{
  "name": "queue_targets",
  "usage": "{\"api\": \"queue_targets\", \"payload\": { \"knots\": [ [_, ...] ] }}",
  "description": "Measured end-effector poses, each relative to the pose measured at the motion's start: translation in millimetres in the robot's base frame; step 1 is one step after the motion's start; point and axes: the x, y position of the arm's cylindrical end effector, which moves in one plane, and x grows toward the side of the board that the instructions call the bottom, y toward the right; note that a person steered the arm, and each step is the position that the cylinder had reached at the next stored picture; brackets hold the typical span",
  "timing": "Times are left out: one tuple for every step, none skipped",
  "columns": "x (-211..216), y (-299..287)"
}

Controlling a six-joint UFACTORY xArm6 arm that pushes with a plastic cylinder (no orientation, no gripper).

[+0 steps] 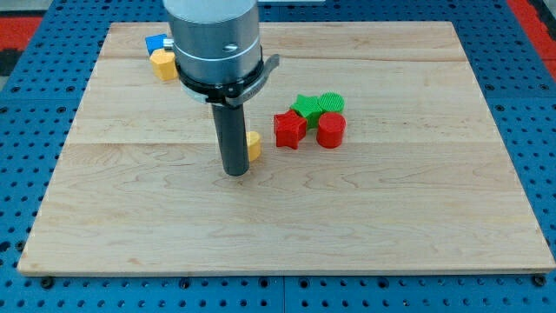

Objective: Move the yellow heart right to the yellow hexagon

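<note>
A yellow block [254,145], most likely the yellow heart, peeks out from behind the rod near the board's middle; most of it is hidden. My tip [234,171] rests on the board touching or just left of that block. The yellow hexagon [162,63] sits at the view's top left, partly hidden by the arm's grey body, far from the other yellow block.
A blue block [155,43] lies just above the yellow hexagon. Right of my tip sit a red star-like block [289,129], a red cylinder [331,130], a green star-like block [306,107] and a green round block [331,103]. The wooden board [391,217] lies on a blue pegboard.
</note>
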Motion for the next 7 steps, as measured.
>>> {"api": "queue_targets", "payload": {
  "knots": [
    [19,23],
    [-12,33],
    [-61,-1],
    [-93,-54],
    [-74,-46],
    [-58,-70],
    [-120,-96]
  ]
}}
